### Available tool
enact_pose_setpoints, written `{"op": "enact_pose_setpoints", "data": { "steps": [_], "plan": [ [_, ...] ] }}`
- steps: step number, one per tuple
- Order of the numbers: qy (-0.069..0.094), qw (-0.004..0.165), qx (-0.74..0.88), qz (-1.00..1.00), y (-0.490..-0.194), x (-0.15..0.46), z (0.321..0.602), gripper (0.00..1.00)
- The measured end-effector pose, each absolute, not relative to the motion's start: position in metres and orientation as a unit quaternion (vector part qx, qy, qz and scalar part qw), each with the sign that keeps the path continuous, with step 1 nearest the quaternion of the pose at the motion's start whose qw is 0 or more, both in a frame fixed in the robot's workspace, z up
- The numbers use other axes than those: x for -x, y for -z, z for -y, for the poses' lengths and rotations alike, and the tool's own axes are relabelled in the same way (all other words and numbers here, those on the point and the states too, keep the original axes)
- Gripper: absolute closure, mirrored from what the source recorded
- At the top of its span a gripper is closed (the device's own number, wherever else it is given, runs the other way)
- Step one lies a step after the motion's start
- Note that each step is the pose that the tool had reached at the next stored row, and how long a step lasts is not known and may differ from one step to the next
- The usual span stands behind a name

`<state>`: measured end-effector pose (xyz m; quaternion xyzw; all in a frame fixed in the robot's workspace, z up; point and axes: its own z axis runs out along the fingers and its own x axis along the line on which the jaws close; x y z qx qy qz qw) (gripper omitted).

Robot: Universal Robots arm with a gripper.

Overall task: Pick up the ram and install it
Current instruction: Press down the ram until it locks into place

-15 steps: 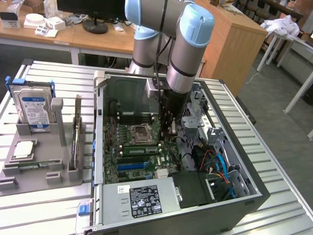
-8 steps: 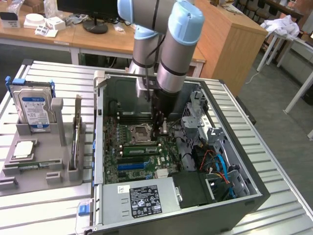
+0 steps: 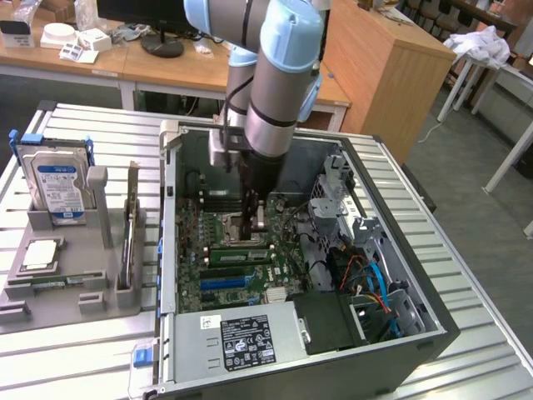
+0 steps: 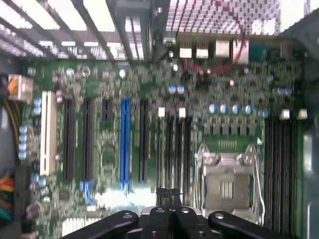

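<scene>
The open computer case (image 3: 433,321) lies on its side on a slatted metal table (image 3: 75,367). Nearest inside it is one grey power supply (image 3: 246,337) with a black label, and a bundle of orange and blue cables (image 3: 371,279) lies toward the exterior view's right. Behind the power supply lies the green motherboard (image 3: 190,279) with one blue slot (image 3: 221,283). Past that slot the ram (image 3: 240,251), a single narrow green stick, lies along a memory slot deep in the case. Just behind the ram, the gripper (image 3: 254,218) hangs down into the case over the metal processor socket (image 3: 236,223). Its fingers (image 4: 160,195) are pressed together with nothing seen between them, and whether they touch the ram cannot be told. The thick arm (image 3: 279,92) hides the far part of the board. Outside the case, to the exterior view's left, a grey holder tray (image 3: 83,279) carries one square silver processor chip (image 3: 40,254) lying flat. One silver hard drive (image 3: 57,179) with a blue label stands upright at its far end. Farthest behind the case is a wooden desk (image 3: 166,75).
</scene>
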<state>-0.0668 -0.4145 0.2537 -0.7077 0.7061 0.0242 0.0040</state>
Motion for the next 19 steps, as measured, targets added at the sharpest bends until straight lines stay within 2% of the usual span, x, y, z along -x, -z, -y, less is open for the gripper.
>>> {"op": "enact_pose_setpoints", "data": {
  "steps": [19],
  "plan": [
    [-0.024, 0.004, 0.708, -0.706, -0.254, 0.088, 0.414, 0.89]
  ]
}}
